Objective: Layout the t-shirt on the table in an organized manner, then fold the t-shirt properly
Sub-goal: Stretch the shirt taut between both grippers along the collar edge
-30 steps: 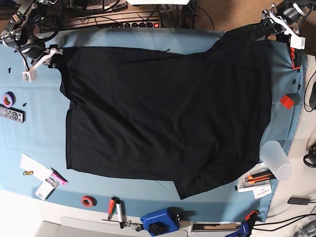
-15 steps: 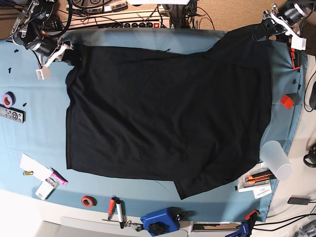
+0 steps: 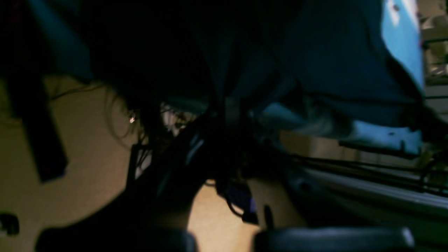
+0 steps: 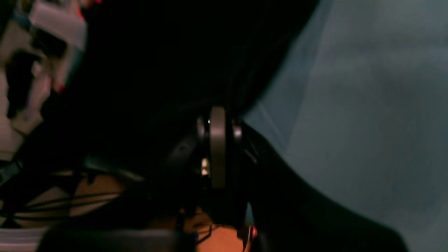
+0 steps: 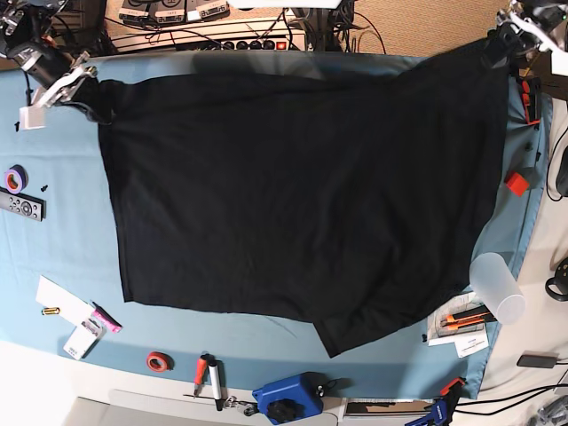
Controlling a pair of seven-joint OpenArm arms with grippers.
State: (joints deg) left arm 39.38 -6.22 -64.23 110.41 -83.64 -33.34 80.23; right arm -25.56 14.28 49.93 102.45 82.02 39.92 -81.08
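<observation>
Across the far edge of the worktop (image 5: pixel 71 266), t-shirt (image 5: pixel 302 186) stretched taut left to right, long axis along that edge, body spilling toward the near side. Pinched at the far-left corner by the right tool (image 5: pixel 78 82), clamped narrow on cloth; pinched at the far-right corner by the left tool (image 5: pixel 504 34), likewise clamped narrow on cloth. Each arm nearest its own corner, well apart. Against a second ago: left corner pulled farther left and back, top hem straighter and tauter, right tool gone from wide to clamped. Near hem not yet square.
</observation>
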